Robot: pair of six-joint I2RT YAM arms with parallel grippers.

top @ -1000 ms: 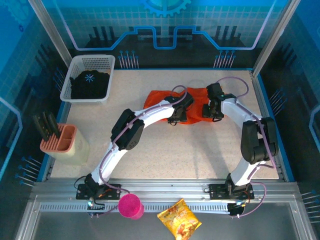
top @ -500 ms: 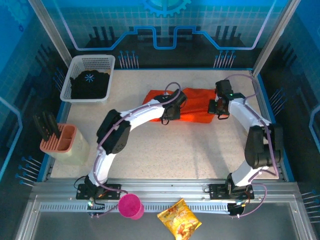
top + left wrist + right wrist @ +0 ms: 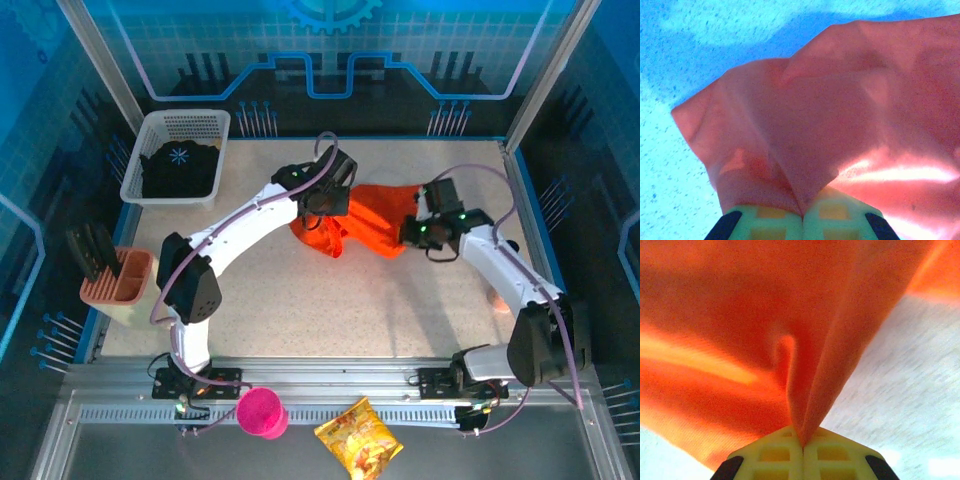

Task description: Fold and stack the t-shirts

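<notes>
The bright-orange t-shirt (image 3: pixel 365 222) hangs bunched above the middle of the table, held up between both arms. My left gripper (image 3: pixel 327 203) is shut on its left part; in the left wrist view the cloth (image 3: pixel 840 115) runs pinched into the closed left gripper (image 3: pixel 803 216). My right gripper (image 3: pixel 412 232) is shut on the right part, and the orange fabric (image 3: pixel 765 325) pulls up in a fold from the right gripper (image 3: pixel 802 445). A black t-shirt (image 3: pixel 180 168) with a pale-blue snowflake print lies in the white basket (image 3: pixel 190 122).
A pink and cream holder (image 3: pixel 130 285) with dark tools stands at the left edge. A magenta cup (image 3: pixel 262 412) and a yellow snack bag (image 3: pixel 358 450) lie on the near rail. Speckled tabletop (image 3: pixel 350 300) spreads in front of the shirt.
Both grippers have closed on the orange t-shirt and lifted it off the table. The left arm swung back and up; the right drew in towards the centre, bunching the cloth.
</notes>
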